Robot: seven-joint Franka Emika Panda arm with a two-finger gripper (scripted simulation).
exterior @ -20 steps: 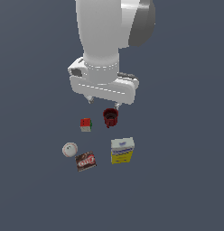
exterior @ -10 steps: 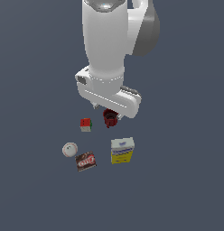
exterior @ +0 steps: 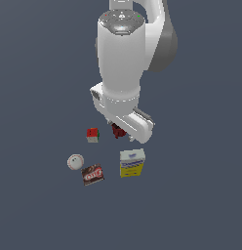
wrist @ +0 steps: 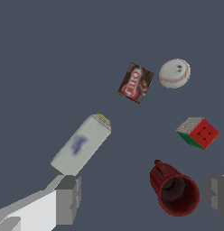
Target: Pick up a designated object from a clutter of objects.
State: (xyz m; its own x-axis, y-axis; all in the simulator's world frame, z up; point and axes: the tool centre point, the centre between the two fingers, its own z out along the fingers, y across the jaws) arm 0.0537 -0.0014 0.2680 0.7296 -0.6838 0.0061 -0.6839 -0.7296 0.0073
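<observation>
The fingers (wrist: pixel 68 200) stood released, spread wide apart. Between them sat the mug (wrist: pixel 175 189). The carton (exterior: pixel 131 163) stood upright nearby.

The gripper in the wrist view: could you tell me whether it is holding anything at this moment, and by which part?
Nothing is held. The gripper is open, fingers wide apart; the carton is untouched.

five loose items total, one of each kind: one tall yellow-and-white rectangular carton with blue lettering (exterior: pixel 131 163) (wrist: pixel 81 144), one flat dark brown-and-red box (exterior: pixel 92 174) (wrist: pixel 136 83), one white ball with red seams (exterior: pixel 75 161) (wrist: pixel 174 73), one red-green-white puzzle cube (exterior: pixel 92 135) (wrist: pixel 198 133), and one dark red mug (exterior: pixel 117 130) (wrist: pixel 175 188). no duplicates anywhere, all sitting on one plain grey tabletop (exterior: pixel 201 195).
</observation>
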